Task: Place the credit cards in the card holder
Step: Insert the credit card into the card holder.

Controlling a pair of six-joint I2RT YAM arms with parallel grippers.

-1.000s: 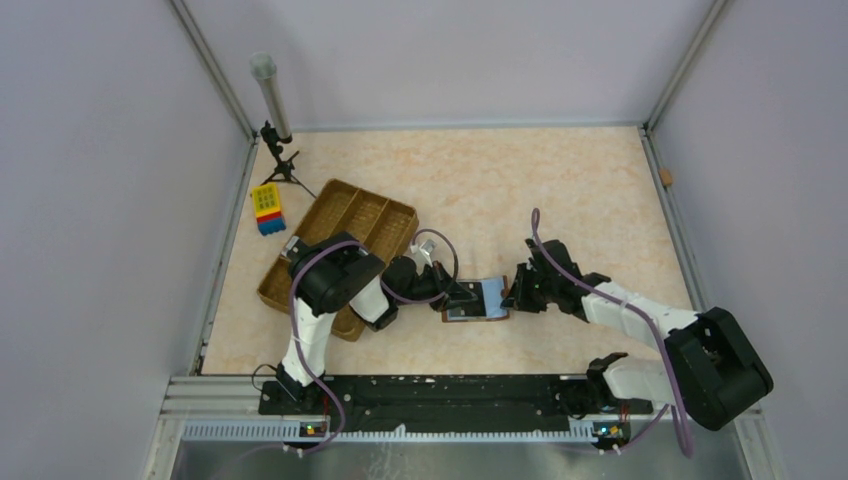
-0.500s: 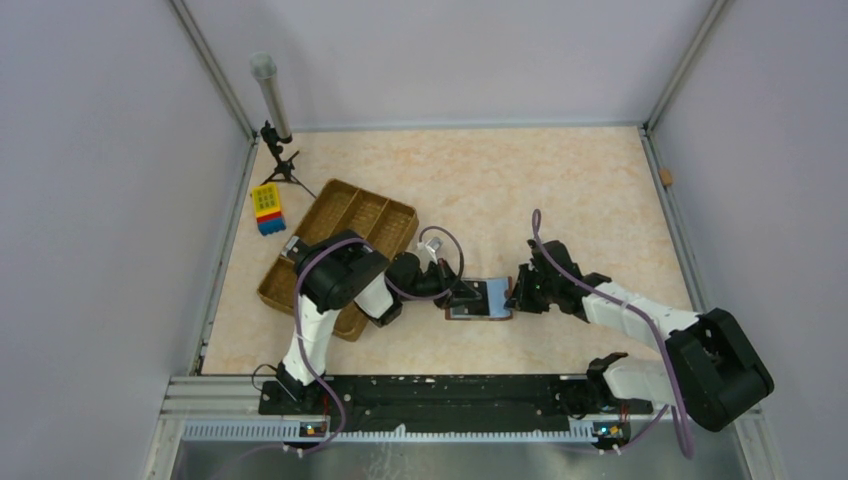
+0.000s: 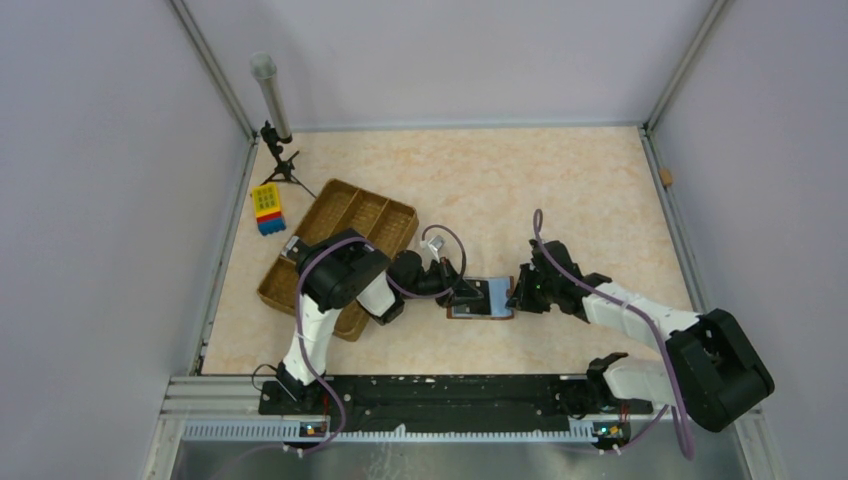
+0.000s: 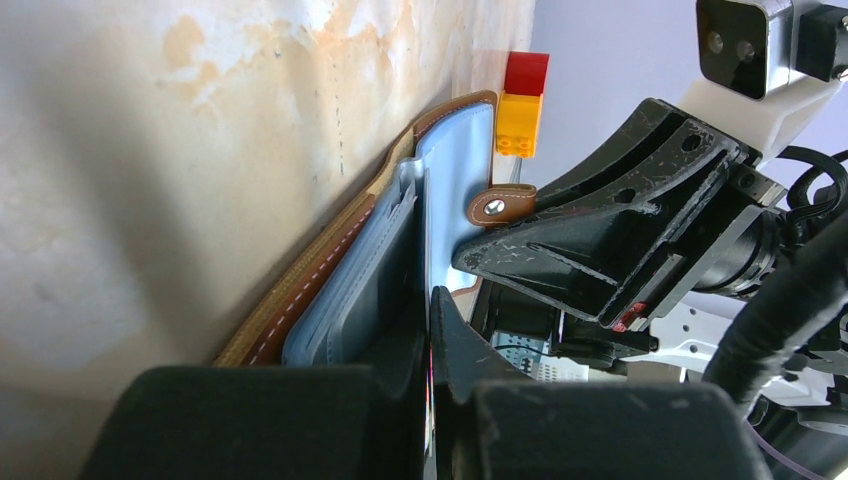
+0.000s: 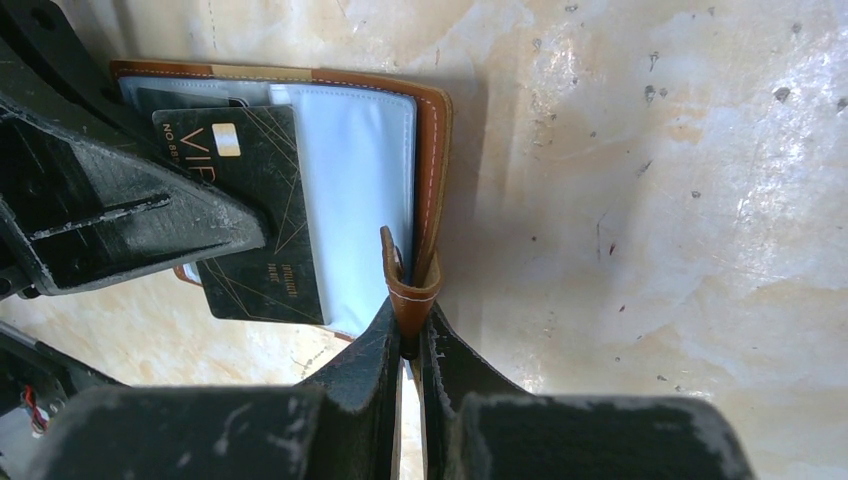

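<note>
The brown card holder (image 3: 483, 300) lies open on the table between both grippers, its pale blue pockets (image 5: 355, 170) facing up. My left gripper (image 3: 463, 294) is shut on a dark credit card (image 5: 255, 215) with gold lines. That card lies partly over the holder's left pocket and sticks out past its near edge. In the left wrist view the card shows only as a thin edge between the jaws of the left gripper (image 4: 428, 300), beside the holder (image 4: 330, 265). My right gripper (image 5: 410, 325) is shut on the holder's brown strap (image 5: 408, 285) at its right edge.
A large brown compartmented tray (image 3: 345, 215) lies behind the left arm. A yellow-and-blue block (image 3: 267, 208) and a small black stand with a tube (image 3: 272, 100) are at the back left. A red-and-yellow brick (image 4: 522, 105) stands by the right wall.
The left gripper has moved slightly right with the card, and the holder has shifted with it. The right gripper keeps its grip on the strap.
</note>
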